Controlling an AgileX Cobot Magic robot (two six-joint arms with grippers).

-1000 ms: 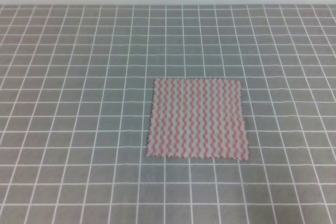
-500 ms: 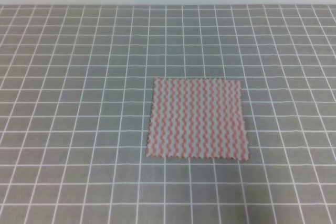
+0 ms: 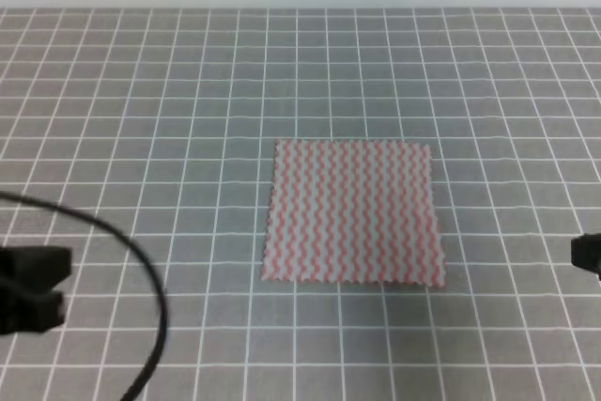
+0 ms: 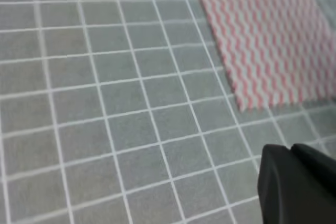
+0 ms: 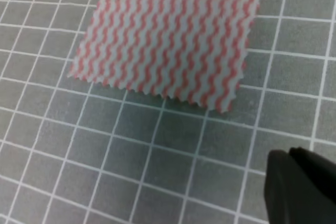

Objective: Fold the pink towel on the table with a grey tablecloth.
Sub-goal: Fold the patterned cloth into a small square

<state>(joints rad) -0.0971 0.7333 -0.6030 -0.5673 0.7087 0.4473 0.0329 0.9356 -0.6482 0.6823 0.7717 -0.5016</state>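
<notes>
Left gripper (image 3: 33,288) is sitting at the 9 o'clock edge of the exterior high view, low over the table with a grey tablecloth (image 3: 141,138), with a dark cable (image 3: 141,269) arcing from it toward 6 o'clock. Only a blurred dark block is showing, and in the left wrist view only a black corner (image 4: 296,184) at 5 o'clock; cannot tell whether the jaws are parted or closed. It is holding nothing visible.

The pink towel (image 3: 352,213) is lying flat and unfolded just right of centre, edges roughly parallel to the grid lines, all four corners on the cloth. No crease is showing, so judging the fold as not yet begun. In the left wrist view the towel (image 4: 268,35) is lying toward 2 o'clock, well apart from the gripper body.

Right gripper (image 3: 587,253) is barely entering at 3 o'clock, well apart from the towel's right edge. In the right wrist view the towel (image 5: 173,30) is filling 12 o'clock, its scalloped near edge facing the camera; jaw state cannot be told here either.

Judgement: both arms are flanking the towel symmetrically, likely so each can take a near corner and carry it over together.
</notes>
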